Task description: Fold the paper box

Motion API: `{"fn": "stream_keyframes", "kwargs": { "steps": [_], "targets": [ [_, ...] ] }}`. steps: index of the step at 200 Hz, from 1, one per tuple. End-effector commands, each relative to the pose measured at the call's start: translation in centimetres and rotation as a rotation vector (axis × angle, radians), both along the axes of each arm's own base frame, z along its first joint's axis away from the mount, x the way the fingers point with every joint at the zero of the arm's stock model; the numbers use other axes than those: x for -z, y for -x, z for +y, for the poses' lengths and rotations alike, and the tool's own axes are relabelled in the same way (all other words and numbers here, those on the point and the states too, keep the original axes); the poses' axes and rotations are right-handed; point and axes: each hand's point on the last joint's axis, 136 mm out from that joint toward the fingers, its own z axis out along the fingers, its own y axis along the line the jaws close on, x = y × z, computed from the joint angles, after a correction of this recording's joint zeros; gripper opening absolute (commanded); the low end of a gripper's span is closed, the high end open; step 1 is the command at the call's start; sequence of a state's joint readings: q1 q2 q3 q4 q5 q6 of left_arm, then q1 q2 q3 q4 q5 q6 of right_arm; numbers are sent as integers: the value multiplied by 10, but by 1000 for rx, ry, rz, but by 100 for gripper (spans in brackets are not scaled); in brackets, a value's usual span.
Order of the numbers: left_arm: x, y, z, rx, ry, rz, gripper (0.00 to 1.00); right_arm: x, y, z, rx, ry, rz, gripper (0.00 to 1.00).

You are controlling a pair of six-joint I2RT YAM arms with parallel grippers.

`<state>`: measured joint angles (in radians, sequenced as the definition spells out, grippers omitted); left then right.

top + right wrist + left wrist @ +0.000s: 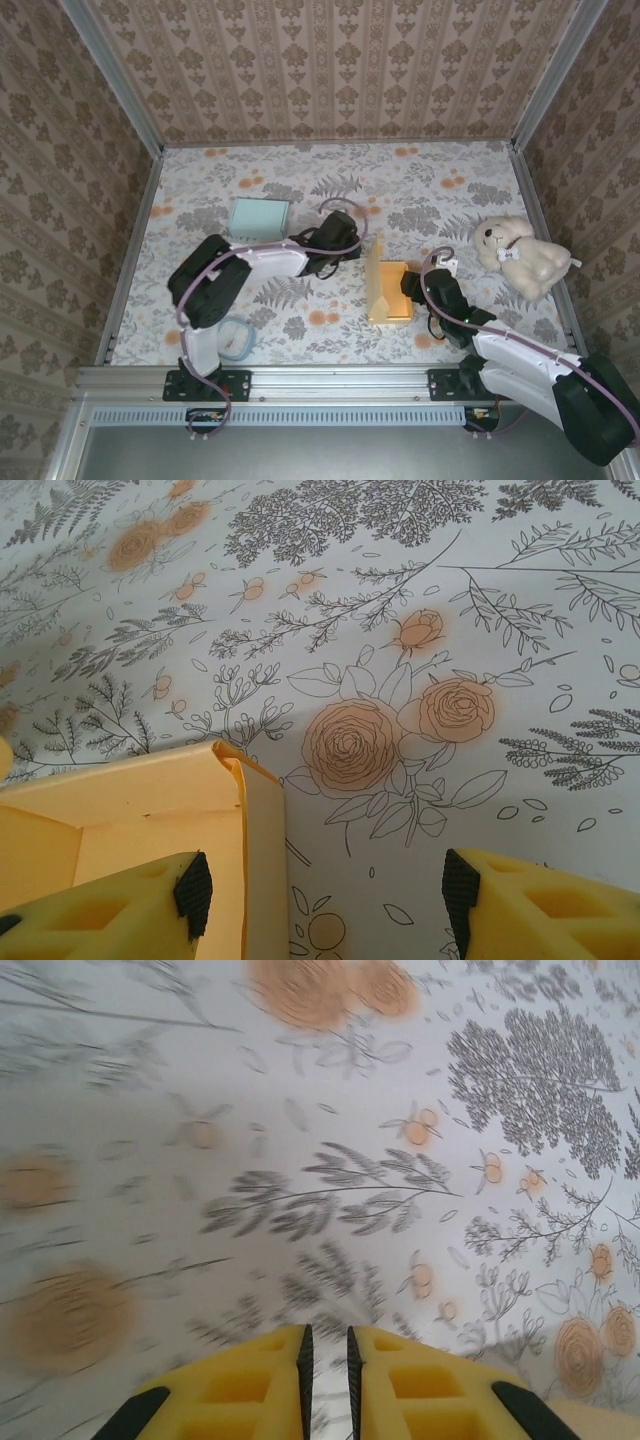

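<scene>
Yellow paper box (389, 292) lies on the tabletop (300, 170); right pincer (326, 890) spread astride its wall, left pincer (326, 1360) nearly closed.

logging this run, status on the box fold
left gripper slightly open, empty, over bare table. right gripper open, straddling box wall. box on table, walls partly up. bear off right, clear.

jaws spread wide, yellow fingers in bottom corners, black pads facing inward. paper box (150, 800) at lower left, pale orange, open, one wall corner poking up-frame. pad at frame left (193, 895) over box, on inner side of its side wall. other pad (460, 888) over bare floral counter (480, 600), well apart from box. orange rose print (350, 745) just beside box corner.
</scene>
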<state>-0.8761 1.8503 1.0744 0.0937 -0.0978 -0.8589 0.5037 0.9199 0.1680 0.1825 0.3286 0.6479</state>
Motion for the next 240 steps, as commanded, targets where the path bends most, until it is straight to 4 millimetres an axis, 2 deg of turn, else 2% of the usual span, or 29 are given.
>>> {"fn": "stream_keyframes", "kwargs": {
  "steps": [1,44,76,99,113,144,169,197,224,240],
  "targets": [
    [-15,5,44,-46,-96,-59,20,2,3,3,19,-47,30,65],
    [-12,41,85,-56,-194,-103,21,8,17,20,-6,-52,74,66],
    [-18,58,99,-57,-170,-123,22,17,24,26,0,-20,117,66],
    [-21,65,101,-48,-160,-133,22,26,27,30,46,-75,155,66],
    [-22,68,105,-51,-158,-142,22,27,29,39,63,-144,161,66],
    [-26,76,122,-71,-165,-158,22,15,32,59,116,-314,121,66],
    [-31,82,149,-122,-201,-181,23,-6,35,75,146,-365,55,66],
    [-42,90,185,-203,-215,-224,25,-16,36,115,130,-461,39,68],
    [-45,99,211,-255,-210,-246,26,-19,23,173,73,-549,71,68],
    [-44,101,223,-280,-215,-242,26,-10,13,204,51,-553,98,68]
  ]
}}
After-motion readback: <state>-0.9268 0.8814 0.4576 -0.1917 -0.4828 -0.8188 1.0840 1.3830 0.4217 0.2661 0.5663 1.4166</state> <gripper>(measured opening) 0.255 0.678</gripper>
